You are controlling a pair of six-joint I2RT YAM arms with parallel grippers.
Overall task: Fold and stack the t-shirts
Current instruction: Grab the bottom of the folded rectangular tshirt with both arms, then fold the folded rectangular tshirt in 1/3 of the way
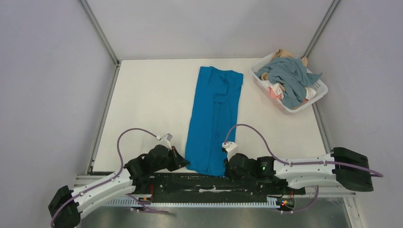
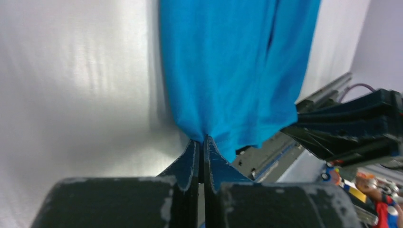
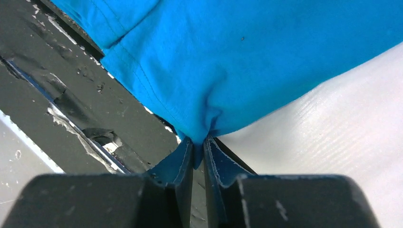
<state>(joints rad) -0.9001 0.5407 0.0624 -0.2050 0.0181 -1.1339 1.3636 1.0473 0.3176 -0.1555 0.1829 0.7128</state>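
A bright blue t-shirt [image 1: 214, 114] lies folded into a long narrow strip down the middle of the white table, its near end hanging over the front edge. My left gripper [image 1: 183, 163] is shut on the near left corner of this blue t-shirt [image 2: 237, 71], and cloth bunches at the fingertips [image 2: 190, 156]. My right gripper [image 1: 226, 167] is shut on the near right corner of the blue t-shirt [image 3: 237, 57], with a fold of cloth pinched between its fingers [image 3: 216, 159]. A dusty grey-blue t-shirt [image 1: 291, 78] lies on top of other t-shirts in the basket.
A white slotted plastic basket [image 1: 320, 88] stands at the back right, holding grey-blue, white, peach and tan cloth. A black rail [image 1: 199, 183] runs along the table's near edge under both grippers. Grey walls close in the left, right and back.
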